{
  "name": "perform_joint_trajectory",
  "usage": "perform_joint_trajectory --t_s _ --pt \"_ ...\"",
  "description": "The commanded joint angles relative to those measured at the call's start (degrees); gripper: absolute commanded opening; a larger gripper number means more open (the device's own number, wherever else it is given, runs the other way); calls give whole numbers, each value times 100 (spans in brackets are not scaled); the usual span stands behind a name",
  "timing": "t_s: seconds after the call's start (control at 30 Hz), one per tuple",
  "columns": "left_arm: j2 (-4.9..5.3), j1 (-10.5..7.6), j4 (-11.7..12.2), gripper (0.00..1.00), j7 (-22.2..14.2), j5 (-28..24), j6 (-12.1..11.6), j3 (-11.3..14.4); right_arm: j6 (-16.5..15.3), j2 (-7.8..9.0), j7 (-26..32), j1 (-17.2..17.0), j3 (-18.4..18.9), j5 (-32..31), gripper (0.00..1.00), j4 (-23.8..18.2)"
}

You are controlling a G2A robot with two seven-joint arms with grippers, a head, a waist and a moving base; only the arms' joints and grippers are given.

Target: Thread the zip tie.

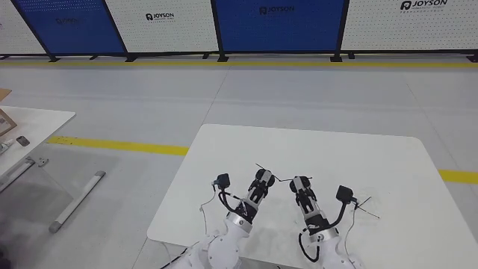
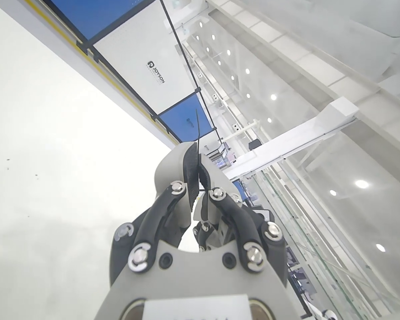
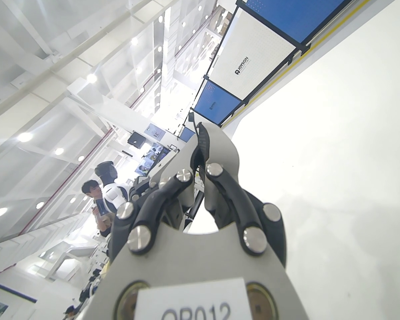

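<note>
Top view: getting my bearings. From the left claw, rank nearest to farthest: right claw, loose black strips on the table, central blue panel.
1. right claw, just beside the left claw.
2. loose black strips, lying farther right.
3. central blue panel, far behind.

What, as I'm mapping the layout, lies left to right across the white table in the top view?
Grey-and-black left gripper pinching a thin black zip tie → right gripper → loose thin black strips

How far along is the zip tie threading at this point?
Done: both ends are held off the table. In hand: left tool shut on the zip tie tail, right tool shut by the head. Remaining: the ends sit apart; tail not yet through.
</note>
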Motion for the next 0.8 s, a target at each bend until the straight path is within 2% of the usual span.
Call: perform_joint_trajectory --t_s 0.0,0.63,0.77 --pt "-7 -1 4 0 -24 38 19 16 9 -1 27 12 8 -14 0 19" --pt "-61 -37 47 11 -96 115 167 -31 69 -19 71 -6 34 -142 0 -17" --pt "-71 -36 40 10 -134 139 193 -35 80 -25 67 -14 29 -170 0 -38"
